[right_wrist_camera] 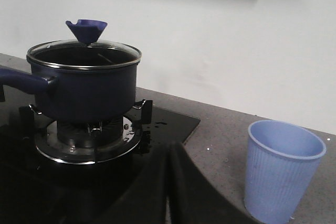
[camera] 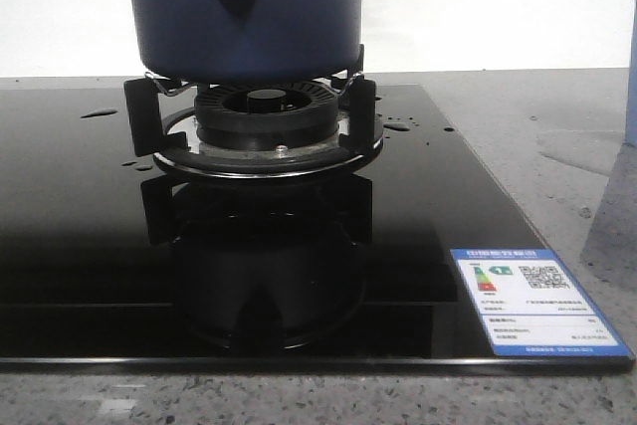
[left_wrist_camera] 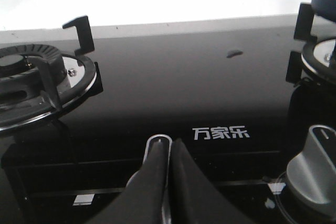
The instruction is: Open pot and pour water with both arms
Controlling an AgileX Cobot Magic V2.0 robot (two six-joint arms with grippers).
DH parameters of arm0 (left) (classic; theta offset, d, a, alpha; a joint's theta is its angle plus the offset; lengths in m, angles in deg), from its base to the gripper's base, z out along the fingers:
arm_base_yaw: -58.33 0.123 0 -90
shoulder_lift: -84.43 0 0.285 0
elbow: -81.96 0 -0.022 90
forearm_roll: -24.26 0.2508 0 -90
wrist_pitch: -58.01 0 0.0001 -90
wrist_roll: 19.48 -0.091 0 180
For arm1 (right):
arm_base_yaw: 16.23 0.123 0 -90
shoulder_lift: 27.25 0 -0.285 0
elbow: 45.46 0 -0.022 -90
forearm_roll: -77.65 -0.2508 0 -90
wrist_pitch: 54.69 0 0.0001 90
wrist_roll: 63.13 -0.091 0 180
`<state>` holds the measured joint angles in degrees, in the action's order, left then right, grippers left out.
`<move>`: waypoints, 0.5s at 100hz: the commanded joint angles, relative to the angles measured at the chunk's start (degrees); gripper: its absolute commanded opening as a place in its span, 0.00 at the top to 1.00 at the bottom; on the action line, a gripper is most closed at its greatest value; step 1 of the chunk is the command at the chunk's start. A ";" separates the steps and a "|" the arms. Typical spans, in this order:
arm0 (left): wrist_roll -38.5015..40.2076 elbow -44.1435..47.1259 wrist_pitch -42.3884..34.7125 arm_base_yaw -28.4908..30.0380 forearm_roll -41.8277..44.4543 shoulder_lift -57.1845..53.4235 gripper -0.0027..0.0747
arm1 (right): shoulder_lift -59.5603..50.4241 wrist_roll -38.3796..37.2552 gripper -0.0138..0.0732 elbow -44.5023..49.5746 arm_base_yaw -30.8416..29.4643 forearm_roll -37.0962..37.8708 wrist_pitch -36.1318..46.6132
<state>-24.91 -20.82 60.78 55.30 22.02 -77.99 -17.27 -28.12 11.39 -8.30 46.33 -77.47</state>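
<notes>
Still lidded, the pot (right_wrist_camera: 84,85) sits on its burner (camera: 267,116) awaiting opening, while both grippers, left (left_wrist_camera: 167,182) and right (right_wrist_camera: 168,187), hover closed and empty.

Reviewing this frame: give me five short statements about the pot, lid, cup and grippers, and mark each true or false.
1. The pot sits on a burner's supports. True.
2. The lid has been taken off and lies on the cooktop. False: the glass lid is on the pot, its blue knob on top.
3. The pale blue cup stands on the grey counter, off the black glass cooktop. True.
4. The right gripper grips the pot's handle. False: its fingers are closed on nothing, away from the pot.
5. The left gripper holds the cup. False: it is shut and empty above the cooktop's front edge.
</notes>
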 commanded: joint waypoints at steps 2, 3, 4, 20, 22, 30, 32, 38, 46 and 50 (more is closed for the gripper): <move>1.99 1.97 -3.73 0.07 -0.05 -1.71 0.99 | 0.56 0.56 0.92 -1.52 -0.06 -0.28 3.98; 2.17 1.97 -3.33 0.07 -0.05 -2.29 0.99 | 0.56 0.56 0.92 -1.52 -0.06 -0.28 3.98; 2.62 1.97 -2.16 0.07 -0.05 -2.89 0.99 | 0.56 0.56 0.92 -1.52 -0.06 -0.28 3.98; 2.85 1.83 8.74 0.07 0.06 -9.52 0.99 | 0.56 0.56 0.92 -1.52 -0.06 -0.28 3.98; 2.85 1.83 10.18 0.07 0.06 -10.43 0.99 | 0.56 0.56 0.92 -1.52 -0.06 -0.28 3.98; 2.85 1.94 13.57 0.18 0.06 -11.43 0.99 | 0.56 0.56 0.92 -1.52 -0.06 -0.28 3.98; 2.85 1.94 13.58 0.18 0.06 -11.29 0.99 | 0.56 0.56 0.92 -1.52 -0.06 -0.28 3.98; 2.85 1.94 13.58 0.22 -0.04 -11.42 0.99 | 0.56 0.56 0.92 -1.52 -0.06 -0.28 3.98; 2.85 1.94 13.69 0.22 -0.04 -11.42 0.99 | 0.56 0.56 0.92 -1.52 -0.06 -0.28 3.98; 2.85 1.94 13.58 0.22 -0.04 -11.42 0.99 | 0.56 0.56 0.92 -1.52 -0.06 -0.28 3.98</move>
<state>-22.81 -20.85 76.84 55.44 22.10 -87.99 -17.27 -28.12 11.39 -8.30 46.33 -77.47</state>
